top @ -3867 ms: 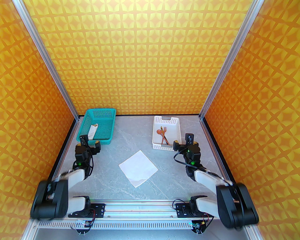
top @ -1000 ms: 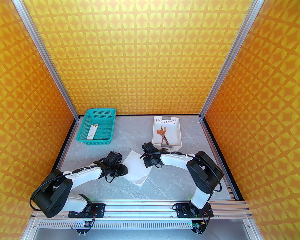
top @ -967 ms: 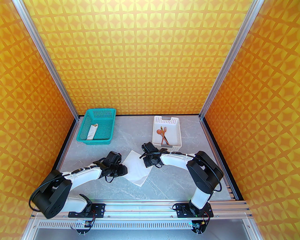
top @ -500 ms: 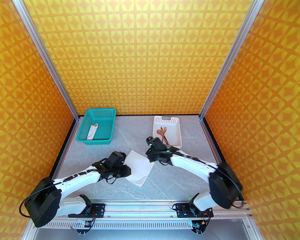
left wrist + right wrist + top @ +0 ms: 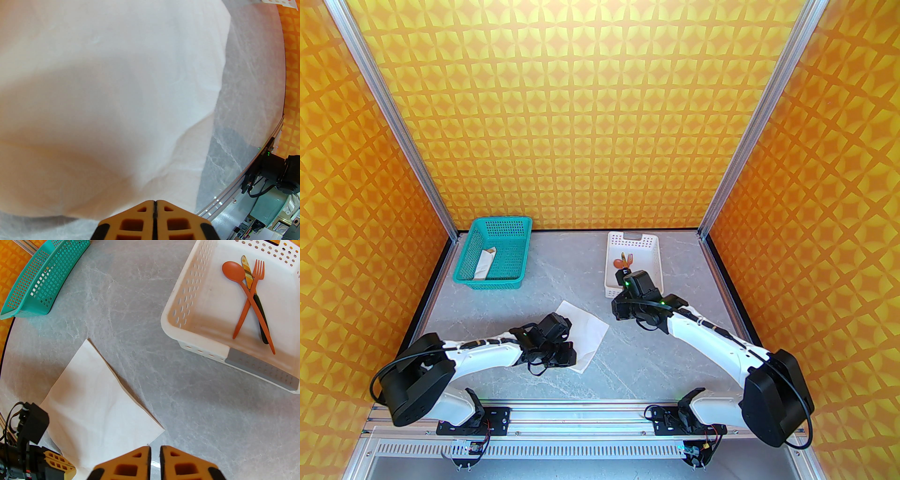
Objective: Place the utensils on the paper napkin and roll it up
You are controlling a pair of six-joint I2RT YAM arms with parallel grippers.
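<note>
Now, left gripper (image 5: 154, 202): jaws pressed together, pinching the near edge of the paper napkin (image 5: 100, 408).
paper napkin: spreads ahead of the left gripper, billowed up close to it; one corner lies just ahead-left of the right gripper (image 5: 155, 447).
right gripper: jaws a narrow slit apart, nothing between them, over bare table (image 5: 187, 404).
utensils: spoon (image 5: 232, 270), fork (image 5: 257, 265) and knife (image 5: 260, 310) lie crossed inside the white basket (image 5: 187, 310), ahead-right of the right gripper.

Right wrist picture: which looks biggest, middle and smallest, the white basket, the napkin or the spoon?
1. white basket, though the frame crops it.
2. paper napkin.
3. spoon.
</note>
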